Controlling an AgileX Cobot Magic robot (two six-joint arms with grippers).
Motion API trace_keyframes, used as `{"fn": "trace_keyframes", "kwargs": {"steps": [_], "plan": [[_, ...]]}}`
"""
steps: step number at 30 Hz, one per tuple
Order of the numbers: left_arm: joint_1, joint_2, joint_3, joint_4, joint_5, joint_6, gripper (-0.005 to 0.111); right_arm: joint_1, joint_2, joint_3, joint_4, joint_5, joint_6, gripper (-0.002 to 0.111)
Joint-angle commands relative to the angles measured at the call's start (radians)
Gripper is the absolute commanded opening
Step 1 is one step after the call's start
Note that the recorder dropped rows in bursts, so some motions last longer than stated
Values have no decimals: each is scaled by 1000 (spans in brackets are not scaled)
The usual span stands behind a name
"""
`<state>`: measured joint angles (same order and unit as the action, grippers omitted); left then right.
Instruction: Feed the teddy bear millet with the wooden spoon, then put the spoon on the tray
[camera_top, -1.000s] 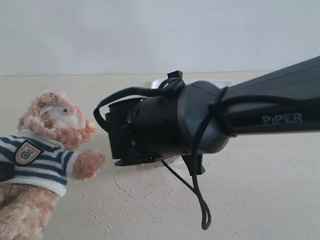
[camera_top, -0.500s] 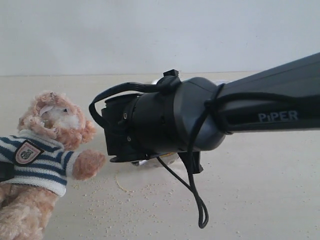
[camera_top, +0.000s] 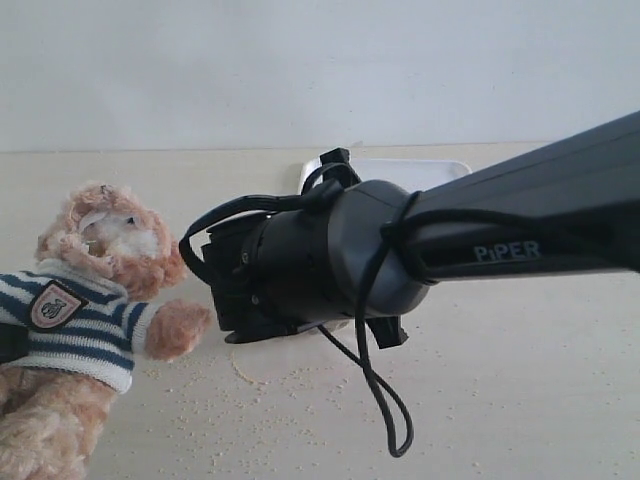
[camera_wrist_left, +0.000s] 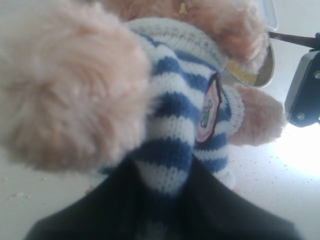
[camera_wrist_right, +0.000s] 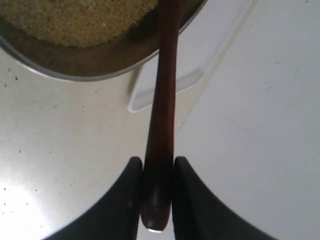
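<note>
The teddy bear (camera_top: 85, 300) sits at the left in its striped shirt (camera_wrist_left: 175, 105). My left gripper (camera_wrist_left: 161, 167) is shut on the shirt's lower part. The right arm (camera_top: 330, 260) reaches across the middle toward the bear and hides its own jaws in the exterior view. In the right wrist view my right gripper (camera_wrist_right: 157, 162) is shut on the handle end of the wooden spoon (camera_wrist_right: 162, 100). The spoon's front end reaches over the steel bowl (camera_wrist_right: 75, 70) holding the millet (camera_wrist_right: 75, 20); its tip is out of frame. The white tray (camera_top: 420, 168) lies behind the arm.
Loose millet grains (camera_top: 270, 400) are scattered over the table in front of the bear and the arm. The steel bowl (camera_wrist_left: 265, 65) stands close beside the bear's paw (camera_wrist_left: 260, 117). A black cable (camera_top: 385, 400) hangs below the right wrist.
The right arm has shifted slightly left and lower, uncovering more of the tray behind it. The bear and the left gripper have not moved.
</note>
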<state>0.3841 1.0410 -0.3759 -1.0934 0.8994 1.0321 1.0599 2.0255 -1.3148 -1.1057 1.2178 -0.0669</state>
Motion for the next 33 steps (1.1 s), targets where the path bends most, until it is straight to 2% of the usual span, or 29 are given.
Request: {"fn": "trace_keyframes", "kwargs": {"steps": [1, 33], "plan": [[3, -8, 2, -16, 9, 6, 5, -4, -4, -4, 72, 3, 5, 14], [3, -8, 2, -16, 9, 6, 5, -4, -49, -4, 324, 3, 1, 14]]}}
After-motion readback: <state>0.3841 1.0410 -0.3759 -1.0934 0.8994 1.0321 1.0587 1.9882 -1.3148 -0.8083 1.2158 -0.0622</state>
